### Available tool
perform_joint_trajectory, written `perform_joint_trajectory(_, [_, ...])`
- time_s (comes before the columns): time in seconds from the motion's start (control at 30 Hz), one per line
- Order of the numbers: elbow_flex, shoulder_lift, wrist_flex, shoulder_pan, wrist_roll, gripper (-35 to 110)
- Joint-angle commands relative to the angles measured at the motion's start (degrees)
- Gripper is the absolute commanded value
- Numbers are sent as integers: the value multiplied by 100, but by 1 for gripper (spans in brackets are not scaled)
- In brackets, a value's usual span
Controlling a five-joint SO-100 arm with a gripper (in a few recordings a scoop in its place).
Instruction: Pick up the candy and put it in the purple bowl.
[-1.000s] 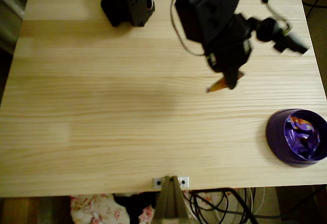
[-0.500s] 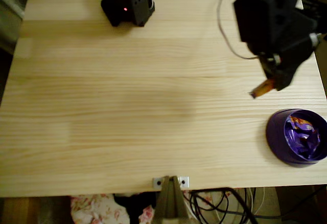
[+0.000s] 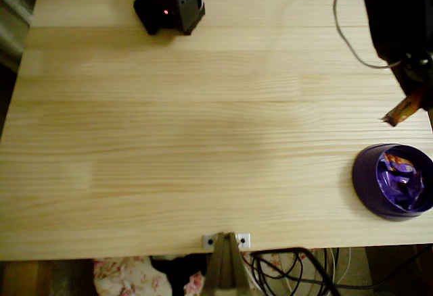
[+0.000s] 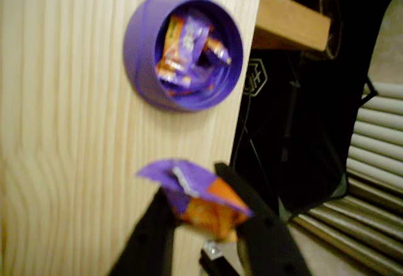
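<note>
Gripper: jaws closed on the candy, held clear of the table, its long axis running crosswise between the fingers. Purple bowl: ahead of the fingertips in the wrist view, apart from them, already holding several wrapped sweets; in the overhead view it lies just below the held candy.

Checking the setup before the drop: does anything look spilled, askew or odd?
Nothing spilled. The purple bowl sits upright near the table edge, sweets inside. The gripper grips the candy askew.
</note>
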Motion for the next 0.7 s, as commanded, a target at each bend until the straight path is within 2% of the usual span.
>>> perform_joint_trajectory(0.0, [-888, 53, -105, -176, 35, 5])
perform_joint_trajectory(0.2, [-2663, -1116, 457, -255, 70, 5])
perform_joint_trajectory(0.27, [-4254, -2048, 1028, -255, 79, 5])
perform_joint_trajectory(0.33, [-6961, -3586, 1705, -246, 97, 5])
perform_joint_trajectory(0.37, [-7356, -3876, 1775, -237, 202, 5])
perform_joint_trajectory(0.47, [-6205, -3331, 1688, -193, 220, 5])
perform_joint_trajectory(0.6, [-7242, -3946, 1670, -123, 229, 4])
perform_joint_trajectory(0.67, [-7181, -3902, 1547, -88, 299, 4])
